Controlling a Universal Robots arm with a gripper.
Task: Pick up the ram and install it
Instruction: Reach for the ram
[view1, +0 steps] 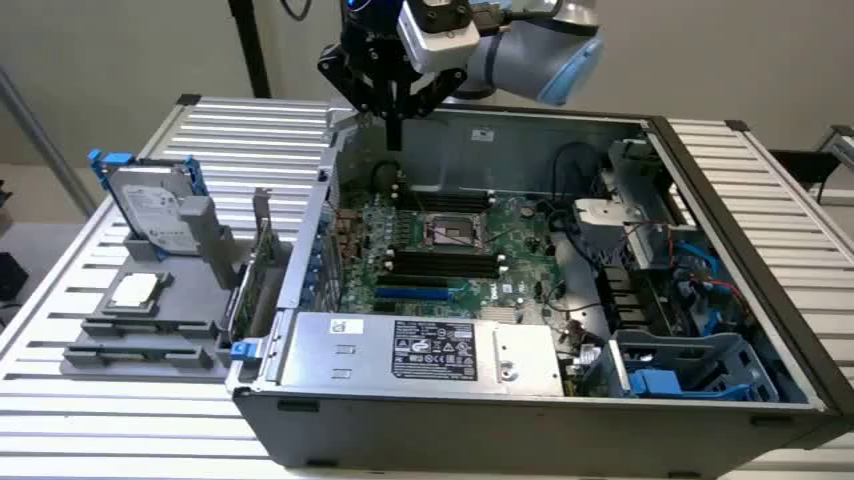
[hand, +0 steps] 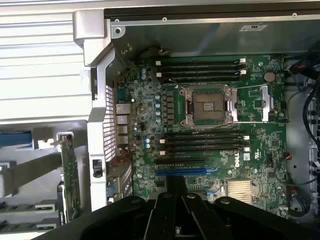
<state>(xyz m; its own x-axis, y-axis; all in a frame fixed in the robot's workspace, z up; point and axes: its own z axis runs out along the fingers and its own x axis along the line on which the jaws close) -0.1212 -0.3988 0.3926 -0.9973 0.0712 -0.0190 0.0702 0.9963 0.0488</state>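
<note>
Black robot jaws closed, with no ram stick held between them. Below the jaws, a green motherboard (hand: 260, 125) with empty black memory slots (hand: 202, 141) — seating likely demands exact edge alignment.

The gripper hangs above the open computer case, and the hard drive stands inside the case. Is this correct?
Only partly: the exterior view shows the hard drive outside the computer case, on the grey holder at that view's left. The gripper does hang above the open case.
</note>
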